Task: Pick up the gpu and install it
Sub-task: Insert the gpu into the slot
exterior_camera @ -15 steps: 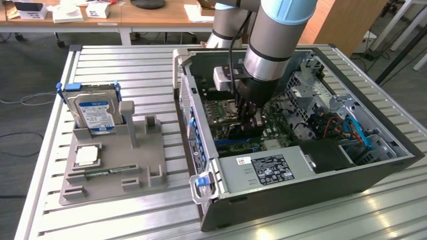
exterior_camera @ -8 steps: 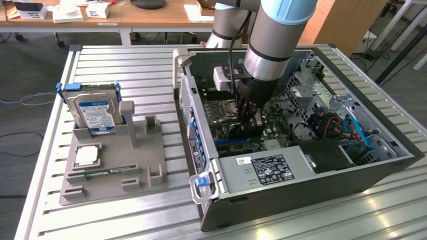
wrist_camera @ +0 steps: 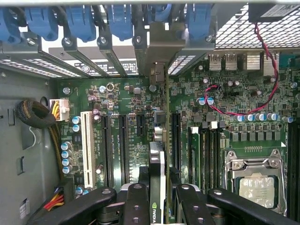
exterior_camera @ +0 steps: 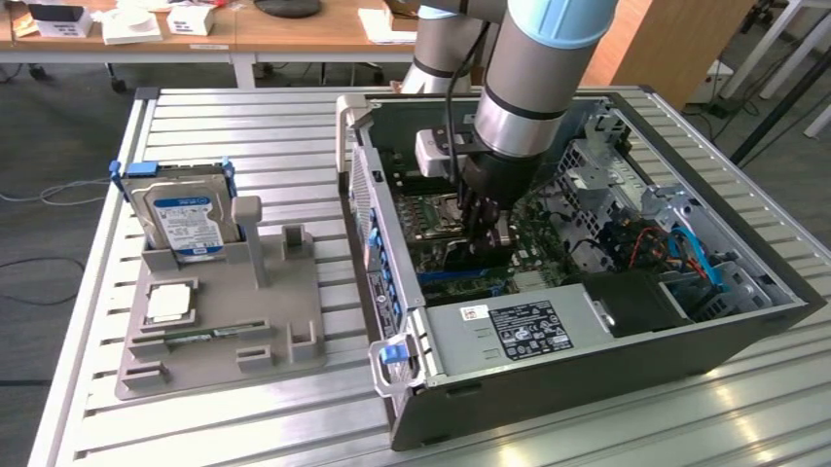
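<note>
My gripper (exterior_camera: 486, 232) reaches down into the open computer case (exterior_camera: 585, 360), over the green motherboard (exterior_camera: 439, 209). In the wrist view the gripper (wrist_camera: 157, 199) is shut on the gpu (wrist_camera: 157, 164), a thin black card seen edge-on between the black fingers (wrist_camera: 136, 206). The card stands upright over the motherboard (wrist_camera: 126, 93), in line with the long black expansion slots (wrist_camera: 123, 150). Its metal bracket (wrist_camera: 159, 54) reaches the rear slot openings of the case. From the exterior view, the gpu (exterior_camera: 470, 259) shows as a dark shape below the fingers.
A grey parts holder (exterior_camera: 221, 331) on the slatted table holds a silver hard drive (exterior_camera: 189, 219), a square chip (exterior_camera: 169, 302) and a slim memory stick (exterior_camera: 195, 339). Inside the case are blue slot clips (wrist_camera: 79, 18), a processor socket (wrist_camera: 255, 185), red wires (wrist_camera: 262, 108) and the power supply (exterior_camera: 513, 336).
</note>
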`<state>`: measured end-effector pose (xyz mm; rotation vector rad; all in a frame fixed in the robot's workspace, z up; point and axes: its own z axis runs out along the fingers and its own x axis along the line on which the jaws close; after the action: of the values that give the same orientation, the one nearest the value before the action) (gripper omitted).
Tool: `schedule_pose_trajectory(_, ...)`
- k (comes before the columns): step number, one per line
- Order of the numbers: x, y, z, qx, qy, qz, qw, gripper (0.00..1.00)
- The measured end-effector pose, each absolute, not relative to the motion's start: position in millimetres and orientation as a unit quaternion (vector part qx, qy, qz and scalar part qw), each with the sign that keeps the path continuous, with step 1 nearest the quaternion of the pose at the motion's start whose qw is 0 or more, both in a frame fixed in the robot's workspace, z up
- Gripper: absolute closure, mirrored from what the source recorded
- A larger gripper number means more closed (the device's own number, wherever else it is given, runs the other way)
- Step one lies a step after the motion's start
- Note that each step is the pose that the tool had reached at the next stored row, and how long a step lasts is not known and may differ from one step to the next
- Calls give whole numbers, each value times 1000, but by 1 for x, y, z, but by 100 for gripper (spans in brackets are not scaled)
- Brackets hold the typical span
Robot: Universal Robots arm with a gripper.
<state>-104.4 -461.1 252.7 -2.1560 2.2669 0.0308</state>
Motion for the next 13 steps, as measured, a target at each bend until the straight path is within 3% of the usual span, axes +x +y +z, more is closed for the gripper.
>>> schedule_pose_trajectory(13,-104,-461,253,-701,713,10,6,73)
